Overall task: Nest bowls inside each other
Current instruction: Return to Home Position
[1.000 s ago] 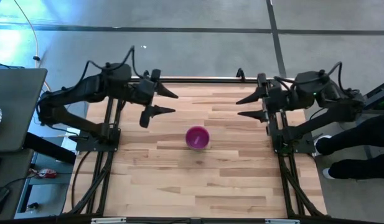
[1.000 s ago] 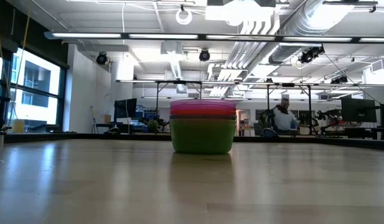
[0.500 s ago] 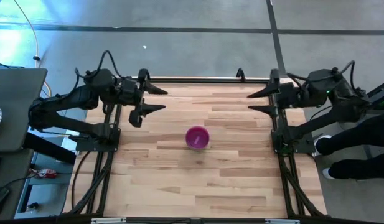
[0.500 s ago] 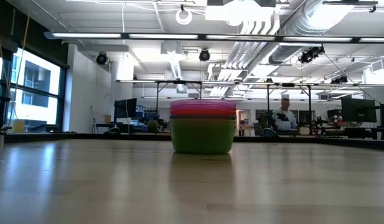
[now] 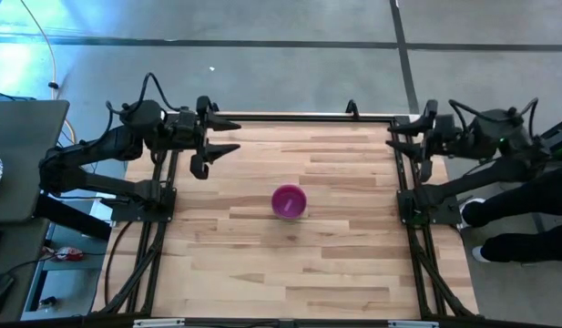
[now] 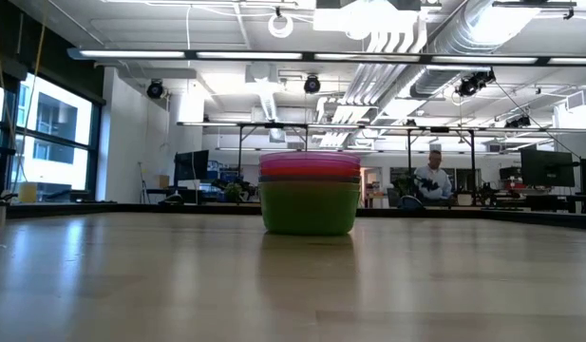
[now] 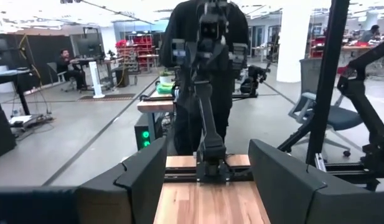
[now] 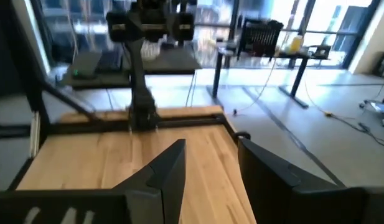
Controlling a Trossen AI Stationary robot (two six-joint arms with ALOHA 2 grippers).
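Observation:
The bowls stand nested in one stack (image 5: 289, 201) near the table's middle, resting on the base of the green bowl. In the low view the green bowl (image 6: 310, 207) is the outermost, with red and pink rims (image 6: 310, 165) showing above it. From above, the innermost bowl looks purple-magenta. My left gripper (image 5: 231, 137) hangs open over the far left part of the table, well away from the stack. My right gripper (image 5: 398, 139) is open at the far right edge. Neither gripper appears in the low view.
The wooden table (image 5: 290, 264) is bare around the stack. The opposite arm's base shows in each wrist view: the right arm (image 7: 207, 93) and the left arm (image 8: 142, 62). A person (image 6: 431, 180) sits far off in the room, and a person's legs (image 5: 522, 214) are beside the table's right edge.
Both arms have drawn back from the middle. The left gripper has moved toward the table's left and far edges, the right gripper toward the right edge. The stack of bowls has stayed where it was.

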